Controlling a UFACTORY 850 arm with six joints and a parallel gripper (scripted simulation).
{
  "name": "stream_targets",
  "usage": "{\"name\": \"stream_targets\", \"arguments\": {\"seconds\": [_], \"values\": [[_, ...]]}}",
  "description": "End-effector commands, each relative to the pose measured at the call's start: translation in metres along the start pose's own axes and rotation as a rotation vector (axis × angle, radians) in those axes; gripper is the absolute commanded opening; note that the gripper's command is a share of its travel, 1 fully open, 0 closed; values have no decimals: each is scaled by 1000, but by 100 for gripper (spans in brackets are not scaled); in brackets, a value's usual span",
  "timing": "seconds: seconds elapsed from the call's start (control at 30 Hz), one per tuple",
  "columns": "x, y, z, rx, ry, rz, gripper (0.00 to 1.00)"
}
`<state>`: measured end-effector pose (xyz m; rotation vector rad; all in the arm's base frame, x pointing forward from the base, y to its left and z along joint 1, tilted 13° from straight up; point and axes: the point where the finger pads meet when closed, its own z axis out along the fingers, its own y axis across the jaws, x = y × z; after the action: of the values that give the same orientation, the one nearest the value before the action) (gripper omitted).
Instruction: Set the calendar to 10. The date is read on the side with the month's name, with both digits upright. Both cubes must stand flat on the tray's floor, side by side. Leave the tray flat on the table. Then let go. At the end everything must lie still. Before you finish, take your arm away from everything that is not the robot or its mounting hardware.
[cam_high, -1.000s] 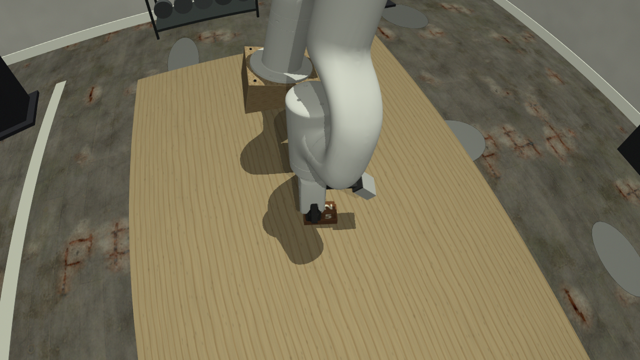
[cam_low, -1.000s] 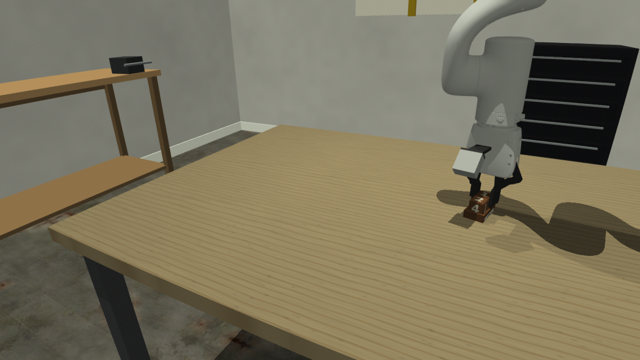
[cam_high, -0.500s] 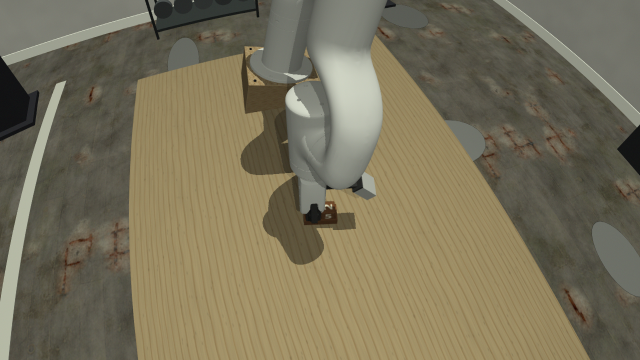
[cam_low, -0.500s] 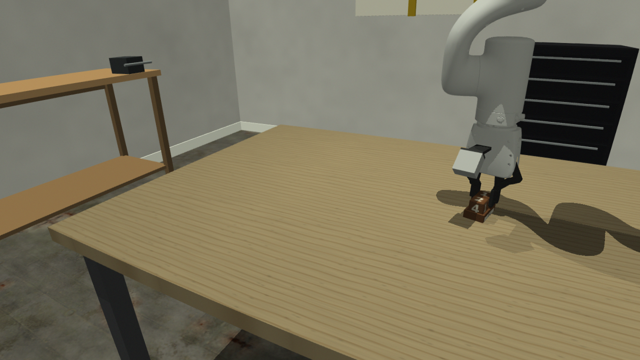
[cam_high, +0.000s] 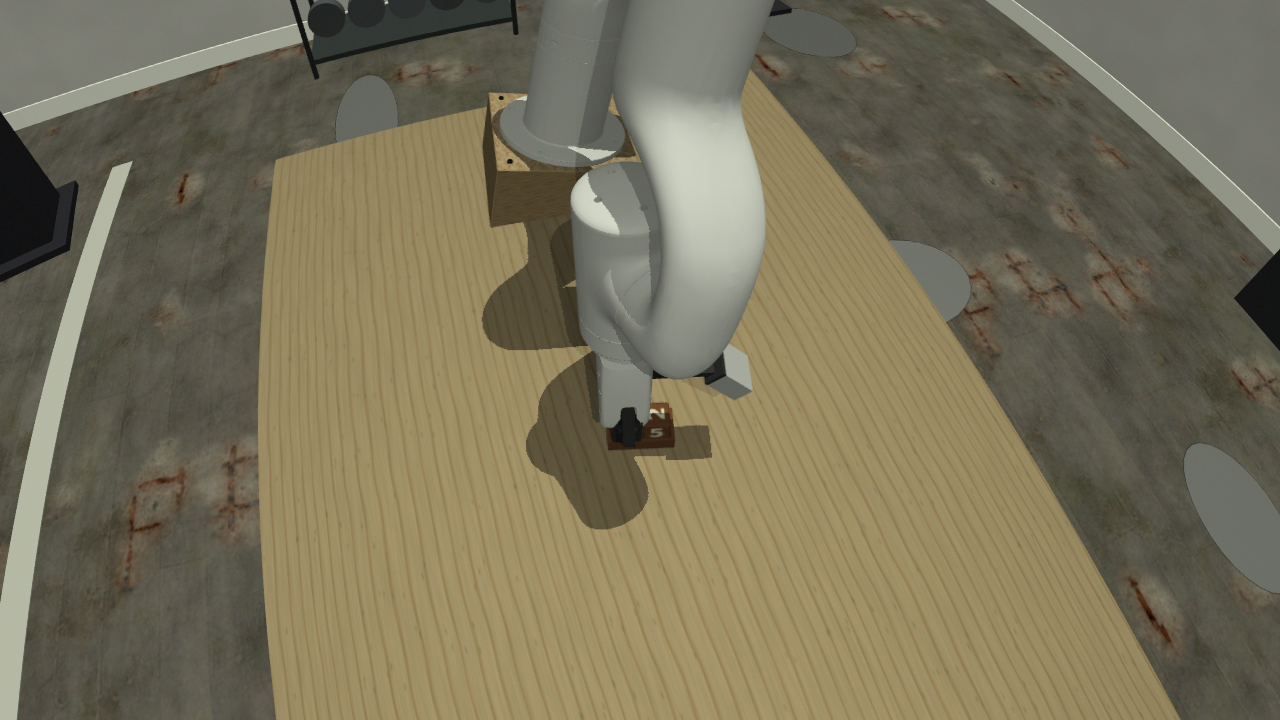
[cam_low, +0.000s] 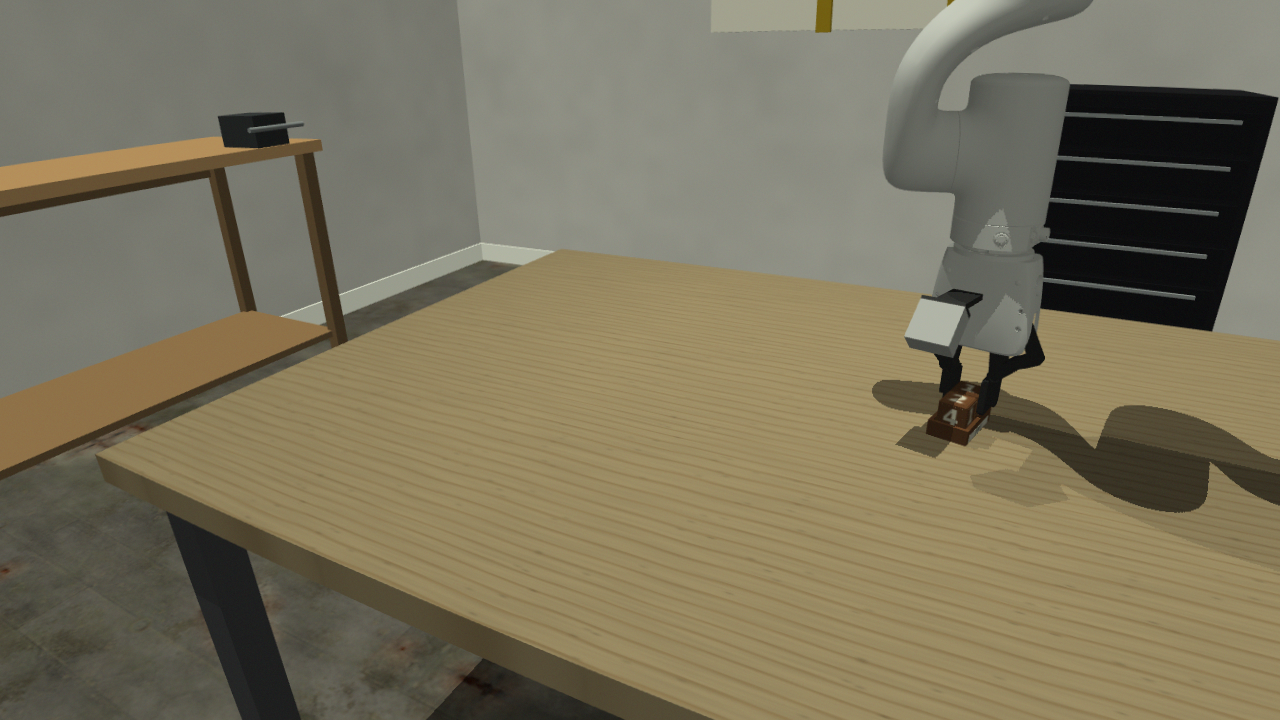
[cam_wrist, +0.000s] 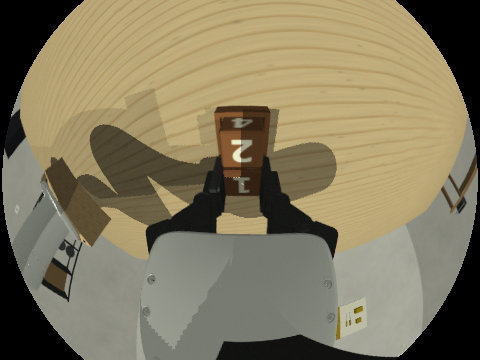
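A brown tray (cam_high: 662, 443) (cam_low: 945, 433) (cam_wrist: 242, 109) lies flat on the table with two brown cubes in a row. The outer cube (cam_high: 657, 413) (cam_low: 950, 417) (cam_wrist: 241, 151) has a 2 on top, a 4 on its outer end and a 5 towards the top camera. Pale lettering (cam_low: 978, 431) marks the tray's side towards the robot base; above it this cube seems to show a 1. My gripper (cam_high: 629, 429) (cam_low: 967, 397) (cam_wrist: 242, 169) is shut on the other cube (cam_wrist: 243, 187), which has a 1 on top. Its month-side face is hidden by a finger.
The robot's wooden base block (cam_high: 532, 192) (cam_wrist: 80, 205) stands at the back of the table (cam_high: 429, 582) (cam_low: 537, 429). The arm rises above the tray, and the wrist camera housing (cam_high: 732, 371) (cam_low: 937, 324) juts out on the outer cube's side.
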<state>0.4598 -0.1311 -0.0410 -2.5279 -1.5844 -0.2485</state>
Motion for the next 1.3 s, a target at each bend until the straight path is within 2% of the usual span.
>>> {"name": "stream_targets", "arguments": {"seconds": [0.0, 0.27, 0.6, 0.73, 1.27], "values": [[0, 1, -1, -2, 0, 0, 27], [0, 1, -13, -2, 0, 0, 27], [0, 1, -81, -2, 0, 0, 27], [0, 1, -98, -2, 0, 0, 27], [1, 3, -100, -2, 0, 28, 27]]}}
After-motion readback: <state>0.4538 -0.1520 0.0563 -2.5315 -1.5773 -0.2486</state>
